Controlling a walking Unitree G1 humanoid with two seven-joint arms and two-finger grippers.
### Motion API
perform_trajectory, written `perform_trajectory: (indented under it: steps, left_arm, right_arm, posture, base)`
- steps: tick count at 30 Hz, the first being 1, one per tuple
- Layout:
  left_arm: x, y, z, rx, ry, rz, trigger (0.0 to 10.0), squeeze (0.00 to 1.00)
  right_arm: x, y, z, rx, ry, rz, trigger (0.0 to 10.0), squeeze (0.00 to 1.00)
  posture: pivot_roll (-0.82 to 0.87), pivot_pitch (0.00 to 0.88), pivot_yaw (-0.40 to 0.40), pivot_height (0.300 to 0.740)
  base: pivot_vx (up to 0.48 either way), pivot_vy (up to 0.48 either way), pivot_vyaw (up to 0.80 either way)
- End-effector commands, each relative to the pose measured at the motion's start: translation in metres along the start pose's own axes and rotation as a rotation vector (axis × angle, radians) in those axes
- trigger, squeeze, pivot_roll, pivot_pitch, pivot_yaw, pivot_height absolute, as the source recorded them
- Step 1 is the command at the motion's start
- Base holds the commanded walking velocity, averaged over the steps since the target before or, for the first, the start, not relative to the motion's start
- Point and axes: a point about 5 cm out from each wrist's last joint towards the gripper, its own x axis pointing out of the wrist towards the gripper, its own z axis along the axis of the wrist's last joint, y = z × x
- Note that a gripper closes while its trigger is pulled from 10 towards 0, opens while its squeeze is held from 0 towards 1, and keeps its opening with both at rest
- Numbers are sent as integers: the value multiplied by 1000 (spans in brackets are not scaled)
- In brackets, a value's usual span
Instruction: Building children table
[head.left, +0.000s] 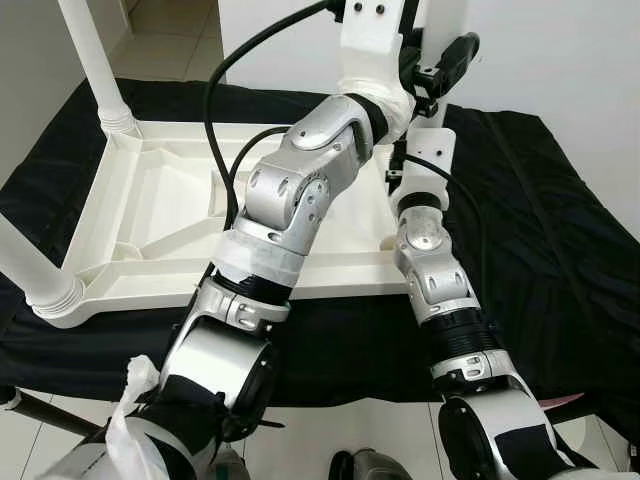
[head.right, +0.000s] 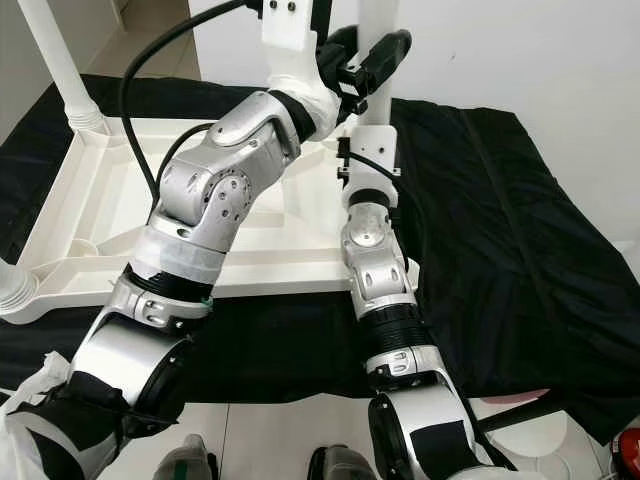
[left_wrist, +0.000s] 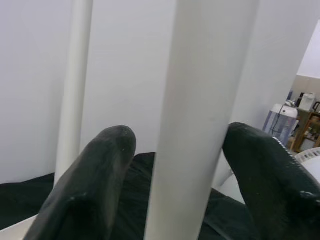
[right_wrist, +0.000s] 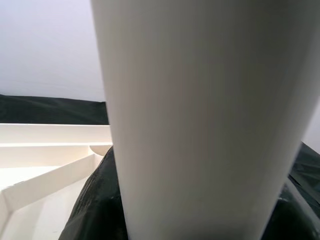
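Observation:
The white children's table lies upside down on a black cloth. One white leg stands at its far left corner and another leg at its near left corner. Both arms reach up to a third white leg, loose and held upright. My left gripper is open astride this leg, high up; one finger touches it and the other finger stands a little off. Lower down, my right gripper is shut on the same leg.
The black cloth covers a low surface with its front edge near me; white floor tiles lie below. A white wall stands behind. In the left wrist view, a second white leg stands further back.

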Motion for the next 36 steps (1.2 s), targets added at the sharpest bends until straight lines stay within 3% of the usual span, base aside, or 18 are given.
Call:
perform_trajectory:
  steps: [1, 9, 12, 14, 16, 23, 26, 29, 33, 34, 35, 36]
  left_arm:
    - [3, -8, 4, 20, -11, -86, 10000, 0]
    - [1, 2, 13, 2, -60, -35, 10000, 0]
    - [-2, 7, 18, -52, -95, -28, 10000, 0]
    - [-9, 15, 26, -190, -156, -19, 10000, 0]
    - [-15, 18, 24, -226, -169, -4, 10000, 0]
    - [-27, 23, 11, -224, -162, 23, 10000, 0]
    - [-37, 27, -8, -115, -85, 43, 10000, 0]
    - [-43, 28, -17, -75, -52, 41, 10000, 0]
    - [-60, 28, -48, 97, 59, 2, 10000, 0]
    - [-60, 28, -48, 97, 59, 2, 10000, 0]
    - [-68, 25, -67, 158, 145, -36, 10000, 0]
    - [-68, 25, -67, 158, 145, -36, 10000, 0]
  right_arm:
    - [0, 0, -1, 6, 10, -2, 10000, 0]
    - [2, -3, -2, 29, 28, -5, 10000, 0]
    - [3, -7, -4, 58, 45, -14, 10000, 0]
    - [5, -15, -9, 115, 77, -33, 10000, 0]
    - [6, -24, -11, 131, 83, -52, 10000, 0]
    - [9, -40, -13, 120, 78, -81, 10000, 0]
    - [8, -48, -11, 107, 51, -83, 10000, 0]
    - [7, -52, -12, 91, 38, -86, 10000, 0]
    - [6, -61, -14, 80, 26, -73, 10000, 0]
    - [6, -61, -14, 80, 26, -73, 10000, 0]
    - [5, -65, -15, 86, 30, -67, 10000, 0]
    - [5, -65, -15, 86, 30, -67, 10000, 0]
  posture:
    - [92, 0, -73, 740]
    - [89, 0, -70, 740]
    - [87, 0, -68, 740]
    - [85, 0, -67, 740]
    - [85, 0, -66, 740]
    - [83, 0, -70, 740]
    - [87, 1, -74, 740]
    - [88, 3, -75, 740]
    - [87, 2, -72, 740]
    - [87, 2, -72, 740]
    - [85, 0, -69, 740]
    - [85, 0, -69, 740]
  base:
    - [0, 0, 0]
    - [0, 0, 0]
    - [0, 0, 0]
    - [0, 0, 0]
    - [0, 0, 0]
    - [0, 0, 0]
    - [0, 0, 0]
    - [0, 0, 0]
    - [0, 0, 0]
    - [0, 0, 0]
    - [0, 0, 0]
    - [0, 0, 0]
